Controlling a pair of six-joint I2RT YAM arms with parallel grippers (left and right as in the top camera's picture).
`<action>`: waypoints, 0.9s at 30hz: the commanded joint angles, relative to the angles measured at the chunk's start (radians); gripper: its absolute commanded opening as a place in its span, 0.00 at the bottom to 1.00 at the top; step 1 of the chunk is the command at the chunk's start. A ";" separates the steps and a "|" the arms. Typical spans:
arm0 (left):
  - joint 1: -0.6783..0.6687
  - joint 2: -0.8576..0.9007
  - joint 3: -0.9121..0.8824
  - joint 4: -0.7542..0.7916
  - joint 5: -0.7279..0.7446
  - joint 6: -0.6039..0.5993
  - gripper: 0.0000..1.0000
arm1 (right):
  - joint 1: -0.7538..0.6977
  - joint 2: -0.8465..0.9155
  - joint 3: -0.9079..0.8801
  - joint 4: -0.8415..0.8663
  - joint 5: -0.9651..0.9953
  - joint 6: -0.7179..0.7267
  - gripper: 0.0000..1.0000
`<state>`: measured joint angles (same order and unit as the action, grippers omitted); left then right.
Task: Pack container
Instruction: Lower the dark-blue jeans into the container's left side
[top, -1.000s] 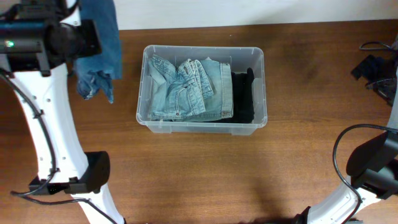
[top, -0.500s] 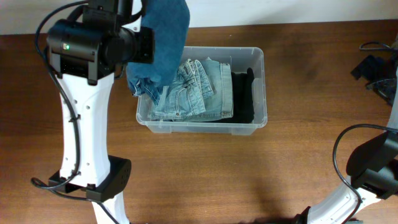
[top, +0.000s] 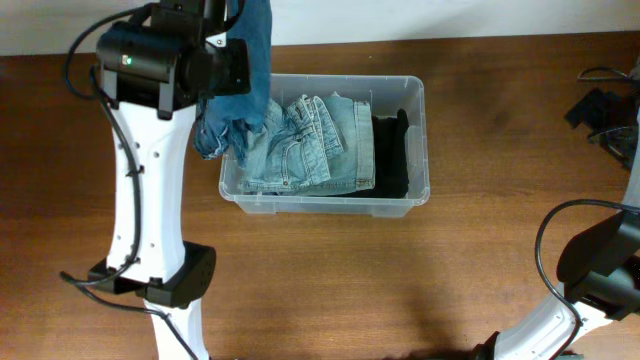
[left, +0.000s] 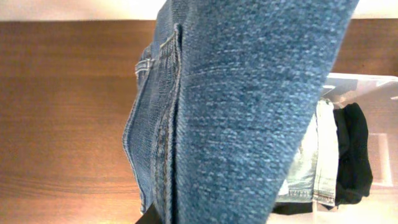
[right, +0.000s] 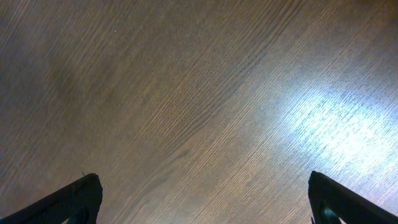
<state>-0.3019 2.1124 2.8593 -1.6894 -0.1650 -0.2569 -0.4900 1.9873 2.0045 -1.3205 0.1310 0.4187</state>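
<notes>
The left fingers are hidden: in the left wrist view dark blue jeans (left: 249, 112) fill the middle of the picture. From above, the left gripper (top: 232, 62) is plainly visible beside that denim, which hangs from it clear of the table (top: 330, 290), so the fingers are pinching the cloth. The jeans' top is cut off by the frame edge. Their lower end droops over the left end of the container (top: 325, 205).

The right gripper (right: 205, 199) shows only two dark fingertips in the bottom corners, spread wide over bare wood; its arm (top: 590, 270) is cut off at the lower right.

The container sits at the middle of the table's far half, a clear rectangular bin with rounded corners and a thick rim. Folded light blue jeans (top: 310, 145) fill its left and middle, touching black cloth (top: 392, 150) at its right end.
</notes>
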 joint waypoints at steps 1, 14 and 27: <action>-0.013 0.010 0.028 0.024 -0.026 -0.046 0.01 | -0.001 0.011 -0.003 0.000 0.012 0.005 0.98; -0.096 0.111 0.018 0.006 -0.027 -0.046 0.01 | -0.001 0.011 -0.003 0.000 0.012 0.005 0.98; -0.150 0.142 0.018 0.036 -0.025 -0.101 0.01 | -0.001 0.011 -0.003 0.000 0.012 0.005 0.98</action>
<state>-0.4305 2.2368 2.8593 -1.6787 -0.1848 -0.3092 -0.4900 1.9873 2.0045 -1.3209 0.1310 0.4191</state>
